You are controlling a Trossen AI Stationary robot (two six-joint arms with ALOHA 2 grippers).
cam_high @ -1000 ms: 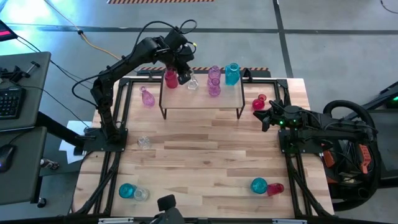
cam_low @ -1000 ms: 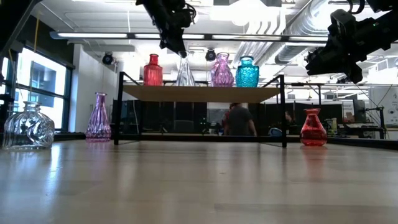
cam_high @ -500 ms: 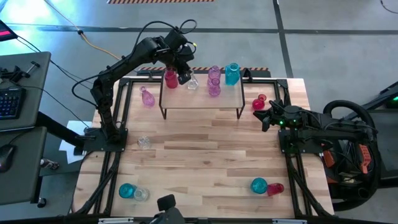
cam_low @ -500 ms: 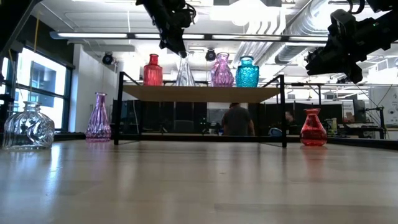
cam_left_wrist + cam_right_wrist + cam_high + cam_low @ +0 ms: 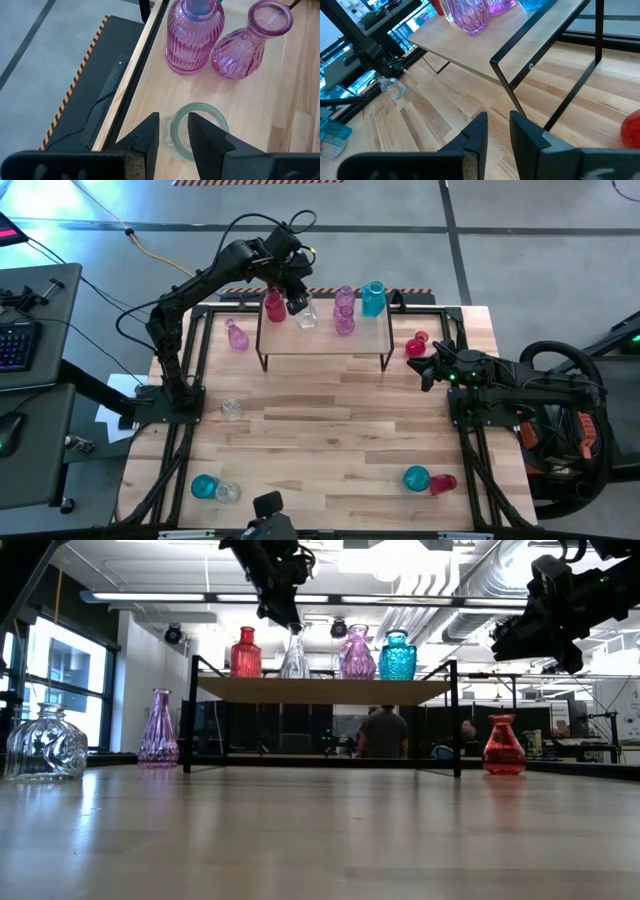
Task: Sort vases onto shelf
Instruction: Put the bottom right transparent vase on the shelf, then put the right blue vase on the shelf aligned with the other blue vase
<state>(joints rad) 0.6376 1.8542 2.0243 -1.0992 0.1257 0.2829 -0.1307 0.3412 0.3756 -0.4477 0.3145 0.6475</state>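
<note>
The shelf [image 5: 325,340] stands at the table's far middle. On it, all upright on their bases, are a red vase [image 5: 274,307], a clear vase [image 5: 304,315], two pink-purple vases [image 5: 344,310] and a teal vase [image 5: 373,298]. My left gripper [image 5: 173,137] hovers over the clear vase [image 5: 200,131], its fingers a little apart and straddling the rim. My right gripper [image 5: 428,370] waits raised at the table's right, next to a red vase [image 5: 417,343]. Its fingers are slightly apart with nothing between them. My left gripper comes at the clear vase slanting down from above. One finger [image 5: 205,137] is over the mouth and the other is outside the rim wall [image 5: 175,131]. Whether either finger touches the glass, I cannot tell. The vase stands upright on the shelf.
More vases stand on the table: a pink one [image 5: 237,337] left of the shelf, a clear one [image 5: 232,408] mid-left, teal and clear ones [image 5: 204,486] at the near left, and teal and red ones [image 5: 416,477] at the near right. People [image 5: 383,735] move in the room behind.
The clear vase under my left gripper has shifted a little toward the table's left on the shelf and stands straighter. Both arms have kept still.
</note>
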